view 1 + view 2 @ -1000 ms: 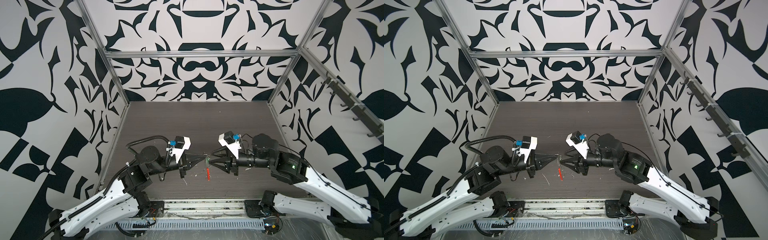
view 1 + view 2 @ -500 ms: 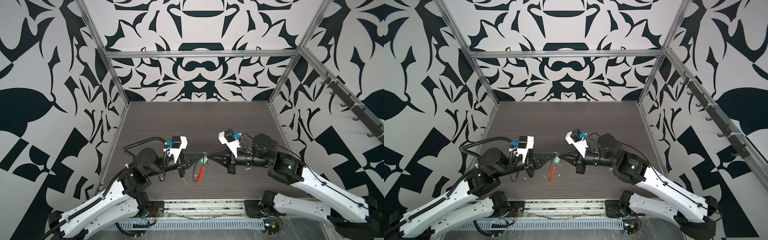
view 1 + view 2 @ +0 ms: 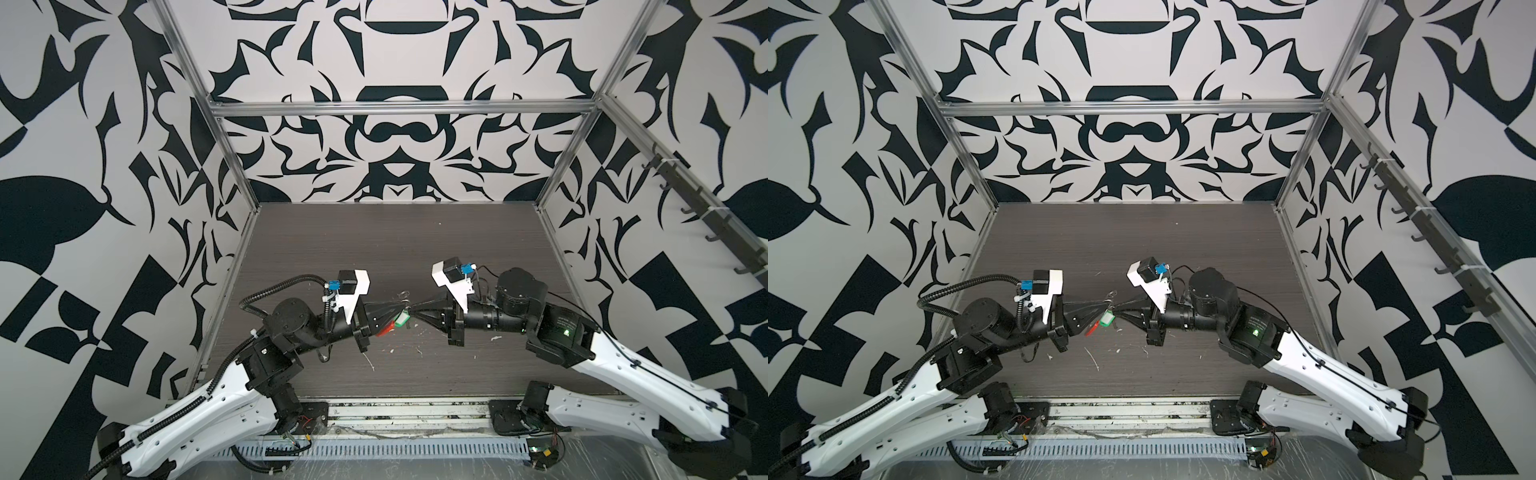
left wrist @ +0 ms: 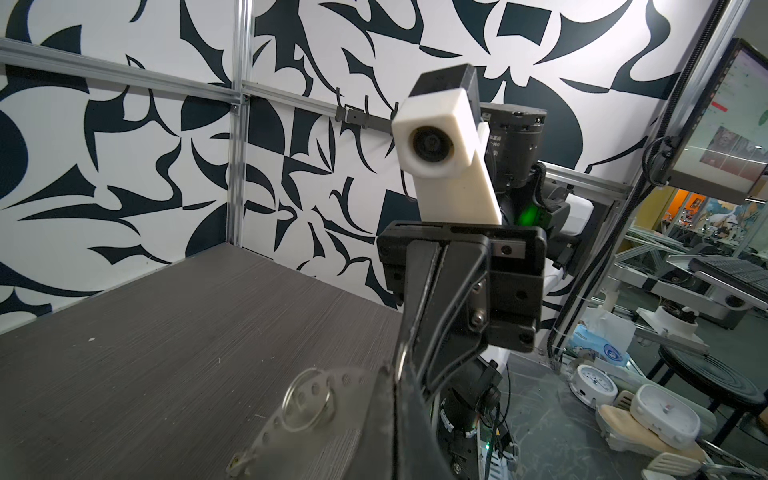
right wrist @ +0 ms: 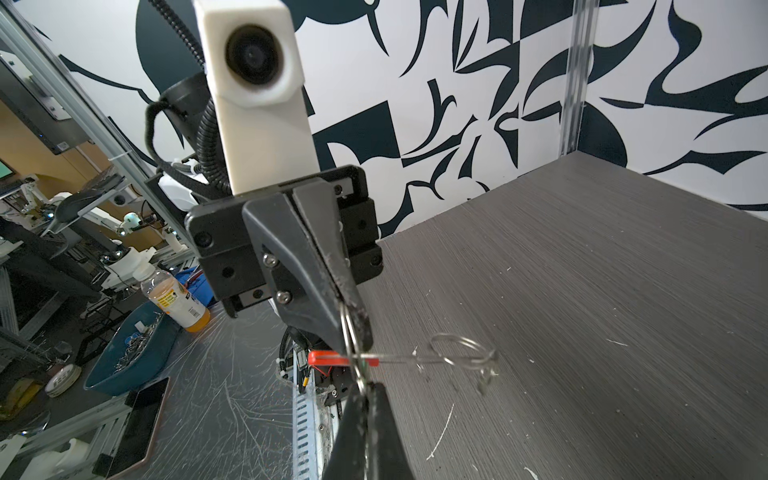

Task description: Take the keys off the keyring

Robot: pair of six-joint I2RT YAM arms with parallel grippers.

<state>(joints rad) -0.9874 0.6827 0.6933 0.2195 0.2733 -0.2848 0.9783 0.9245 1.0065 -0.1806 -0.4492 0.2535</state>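
Both grippers meet tip to tip above the front middle of the table. My left gripper (image 3: 402,308) (image 5: 353,336) and right gripper (image 3: 412,310) (image 5: 365,388) are each shut on a small silver ring (image 5: 352,353) stretched between them. That ring sits on the keyring's wire (image 5: 399,358), whose red sleeve (image 3: 384,328) (image 5: 328,358) lies under the left fingers. The green tag (image 3: 401,319) (image 3: 1106,319) hangs just below the tips. A second small ring (image 5: 457,349) (image 4: 306,401) carries the metal key (image 5: 484,380), which is blurred.
White scraps (image 3: 370,363) lie on the dark wood table (image 3: 374,249) in front of the grippers. Patterned walls on metal posts enclose three sides. A rail of hooks (image 3: 706,212) runs along the right wall. A slotted cable duct (image 3: 374,451) lines the front edge.
My right gripper has shut at the left tip. The red sleeve, hanging straight down a second ago, has swung left under the left fingers, and the green tag now shows.
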